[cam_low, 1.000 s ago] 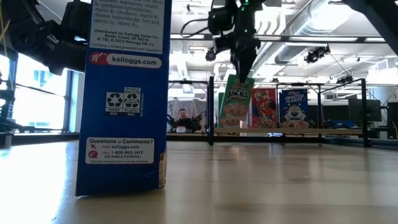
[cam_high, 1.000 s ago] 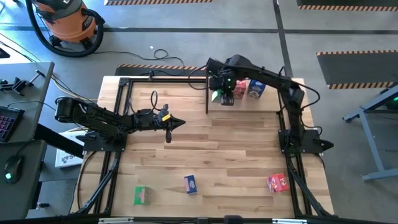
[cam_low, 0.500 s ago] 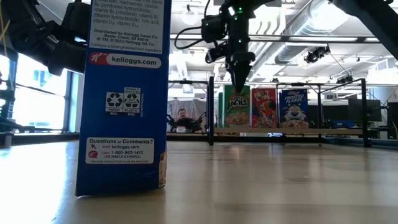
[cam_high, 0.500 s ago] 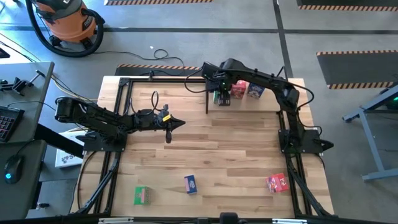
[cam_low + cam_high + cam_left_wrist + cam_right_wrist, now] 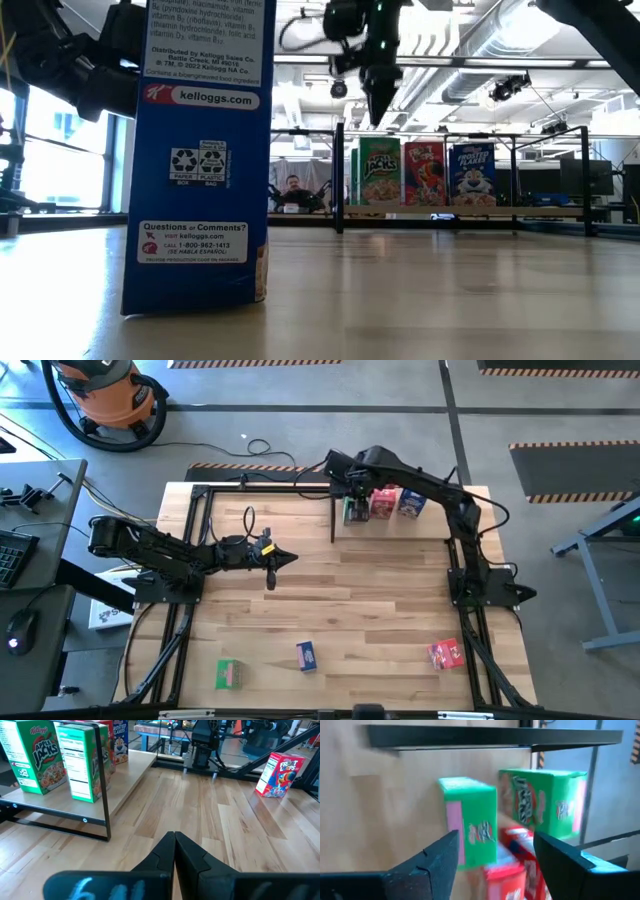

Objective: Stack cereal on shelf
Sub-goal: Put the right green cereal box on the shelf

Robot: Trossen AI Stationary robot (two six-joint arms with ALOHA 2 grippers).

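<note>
Directly below the open right end effector (image 5: 347,488), green (image 5: 350,510), red (image 5: 381,503) and blue (image 5: 409,503) cereal boxes are carried upright on the shelf (image 5: 400,520), while three more boxes (image 5: 306,656) are borne by the worktop (image 5: 340,610) far from it.

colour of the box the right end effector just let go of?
Green, standing on the shelf; clearest in the low view.

Pale wood-plank table (image 5: 380,600), matt
</note>
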